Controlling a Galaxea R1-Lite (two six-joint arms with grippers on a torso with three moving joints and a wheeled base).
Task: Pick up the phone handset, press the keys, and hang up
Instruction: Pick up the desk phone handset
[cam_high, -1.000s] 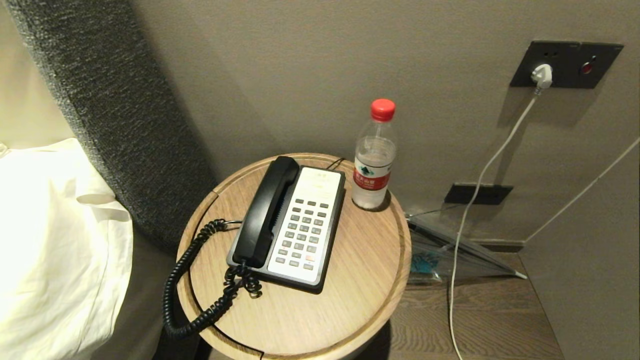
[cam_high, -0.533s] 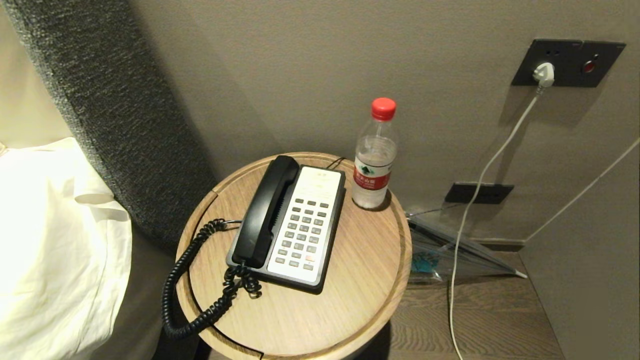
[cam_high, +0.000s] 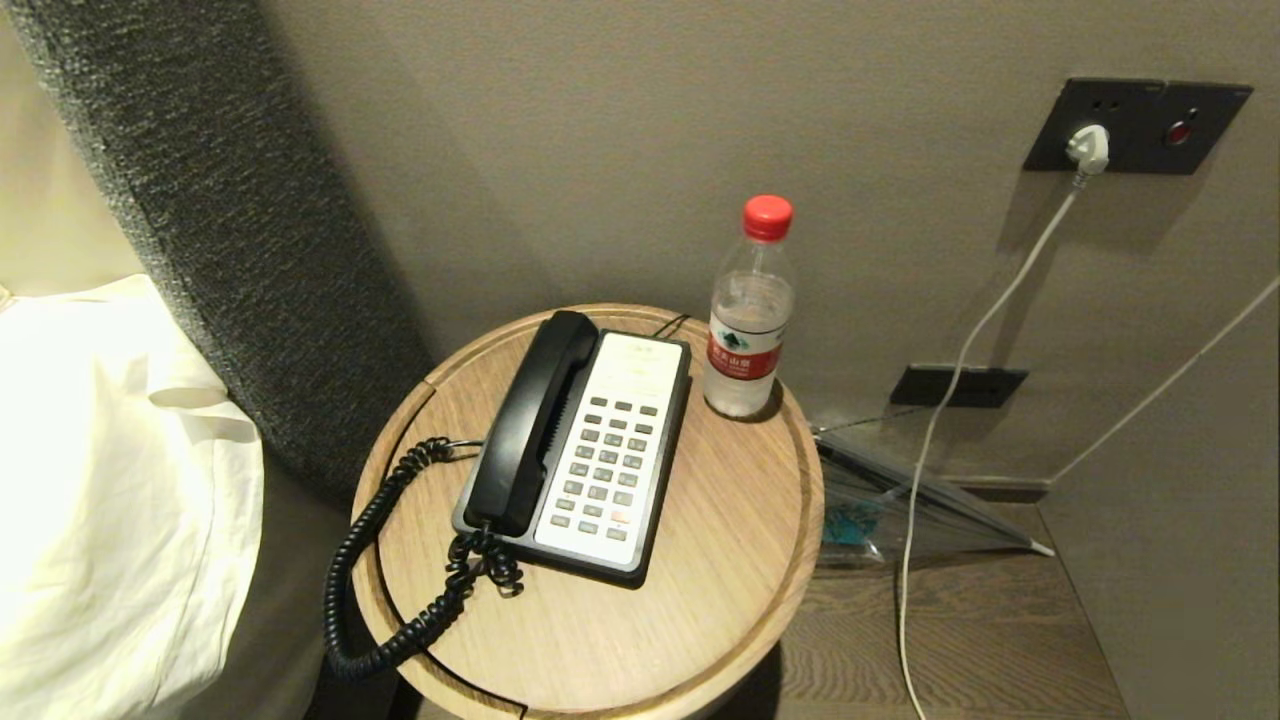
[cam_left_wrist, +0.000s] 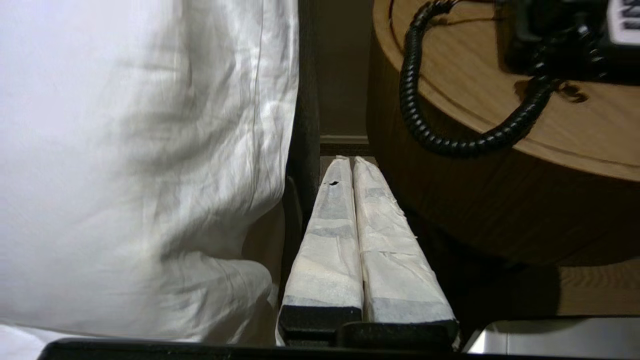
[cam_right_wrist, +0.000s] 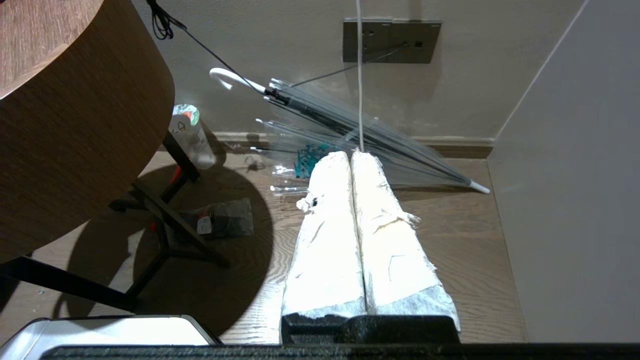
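Nothing of the task had been done at this moment, judging by how things lay: the phone handset (cam_high: 530, 425) sat in its cradle on the left side of the black-and-white phone base (cam_high: 585, 455), no key on the keypad (cam_high: 605, 465) showed any sign of being pressed, and neither arm appeared in the head view. All three steps, lifting, pressing and hanging up, were left. The left gripper (cam_left_wrist: 352, 165) hung low beside the round wooden table (cam_high: 700, 560), below its rim and near the white bedding (cam_left_wrist: 140, 150), with its two wrapped fingers (cam_left_wrist: 330, 235) clenched together on nothing. The right gripper (cam_right_wrist: 350, 157) was likewise low, over the wooden floor to the right of the table, fingers pressed shut and empty, pointing toward a clear folded umbrella (cam_right_wrist: 350, 130) against the wall. The handset lay flat with its long axis running from the near left to the far right, roughly parallel to the long side of the base; its far end pointed toward the wall, its near end toward the robot. From that near end the coiled cord (cam_high: 380, 560) looped off the table's left edge and back up. A water bottle (cam_high: 748, 320) with a red cap stood just beside the base's far right corner.
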